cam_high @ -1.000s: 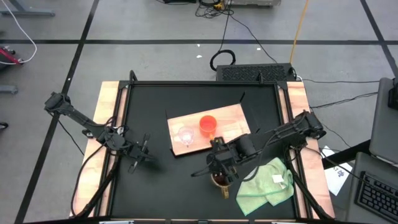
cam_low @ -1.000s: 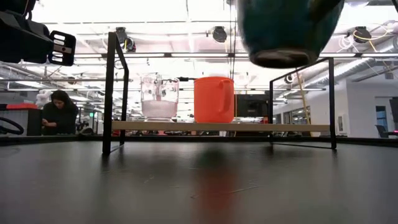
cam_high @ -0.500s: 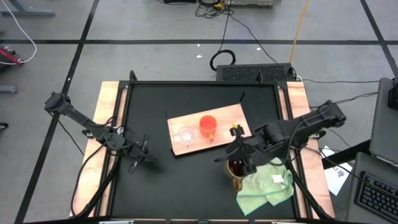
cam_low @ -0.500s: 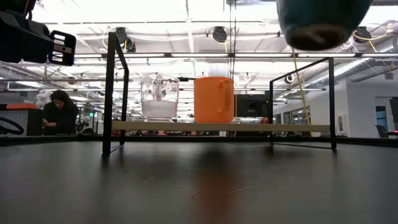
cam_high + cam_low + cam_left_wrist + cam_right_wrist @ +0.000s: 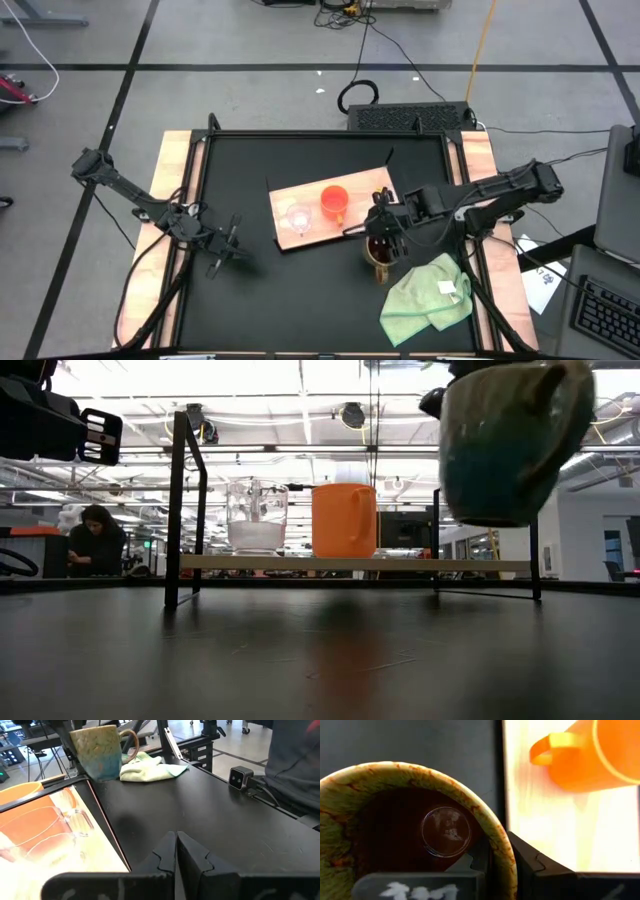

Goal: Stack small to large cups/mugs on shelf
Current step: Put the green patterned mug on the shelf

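The wooden shelf board [image 5: 365, 187] lies across the table's middle and stands raised on a black frame in the low view [image 5: 420, 564]. On it stand the tiny clear glass cup [image 5: 298, 216] [image 5: 256, 515] and, to its right, the orange cup [image 5: 333, 200] [image 5: 343, 520]. My right gripper [image 5: 379, 236] [image 5: 497, 852] is shut on the large mug [image 5: 381, 252] [image 5: 505, 440], green-glazed outside and dark brown inside, just off the board's near right corner. My left gripper [image 5: 226, 250] [image 5: 176, 851] is shut and empty, left of the board. My right gripper holds the mug by its rim [image 5: 496, 836]: one finger [image 5: 470, 862] is inside the mug and the other finger [image 5: 532, 865] is outside its wall. The fingers come from above, pointing down. The mug hangs upright, lifted clear of the table, its handle [image 5: 556, 418] toward the near edge.
A light green cloth [image 5: 425, 296] lies crumpled at the near right of the black tabletop. The shelf's black frame posts [image 5: 177, 510] rise at its ends. The board has bare room right of the orange cup [image 5: 380, 200]. A person sits far behind the table [image 5: 95, 540].
My right gripper has carried the mug from near the table's near edge toward the right and then toward the far edge, up to the board's near right corner. The mug has stayed clear of the table throughout.
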Tool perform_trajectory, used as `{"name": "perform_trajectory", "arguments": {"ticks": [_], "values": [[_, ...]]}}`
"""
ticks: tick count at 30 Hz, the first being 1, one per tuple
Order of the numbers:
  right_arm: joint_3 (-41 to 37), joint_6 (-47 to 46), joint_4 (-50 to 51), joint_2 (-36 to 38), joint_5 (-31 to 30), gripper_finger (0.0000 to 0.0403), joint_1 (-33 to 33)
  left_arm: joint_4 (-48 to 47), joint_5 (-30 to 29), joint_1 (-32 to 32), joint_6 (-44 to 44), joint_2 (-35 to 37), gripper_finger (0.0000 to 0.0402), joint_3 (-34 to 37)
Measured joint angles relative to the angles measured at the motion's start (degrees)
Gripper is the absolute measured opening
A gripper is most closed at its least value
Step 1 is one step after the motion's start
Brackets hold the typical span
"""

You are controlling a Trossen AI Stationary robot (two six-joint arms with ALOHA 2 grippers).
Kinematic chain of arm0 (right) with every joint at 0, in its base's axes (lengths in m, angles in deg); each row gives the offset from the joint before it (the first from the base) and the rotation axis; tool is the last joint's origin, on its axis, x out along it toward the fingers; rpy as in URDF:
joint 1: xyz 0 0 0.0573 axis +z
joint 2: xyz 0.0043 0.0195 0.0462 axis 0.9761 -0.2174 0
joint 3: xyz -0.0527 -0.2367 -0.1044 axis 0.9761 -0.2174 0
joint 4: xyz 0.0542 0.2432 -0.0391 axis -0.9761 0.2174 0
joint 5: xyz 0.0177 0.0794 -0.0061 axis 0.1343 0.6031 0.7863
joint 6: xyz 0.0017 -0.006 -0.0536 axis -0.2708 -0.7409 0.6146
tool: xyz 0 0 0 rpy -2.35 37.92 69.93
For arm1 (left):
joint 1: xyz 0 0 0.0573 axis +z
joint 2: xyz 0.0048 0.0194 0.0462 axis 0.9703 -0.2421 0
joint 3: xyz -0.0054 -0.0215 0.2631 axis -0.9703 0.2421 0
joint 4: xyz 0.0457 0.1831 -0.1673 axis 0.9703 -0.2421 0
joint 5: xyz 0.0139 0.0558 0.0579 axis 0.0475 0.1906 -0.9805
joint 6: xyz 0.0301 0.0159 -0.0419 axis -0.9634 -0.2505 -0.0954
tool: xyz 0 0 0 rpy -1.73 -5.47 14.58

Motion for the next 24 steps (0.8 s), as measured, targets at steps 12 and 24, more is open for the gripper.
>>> {"name": "perform_trajectory", "arguments": {"ticks": [12, 24], "values": [[-0.16, 12.83, -2.00, 0.03, 2.36, 0.0031, -8.90, -0.03, -0.01, 0.00, -0.31, 0.01, 0.0019, 0.01], [4.72, 20.79, 3.84, 0.00, 9.38, 0.0030, -17.73, -1.22, -0.01, 0.00, -0.85, -0.02, 0.0019, 0.01]]}}
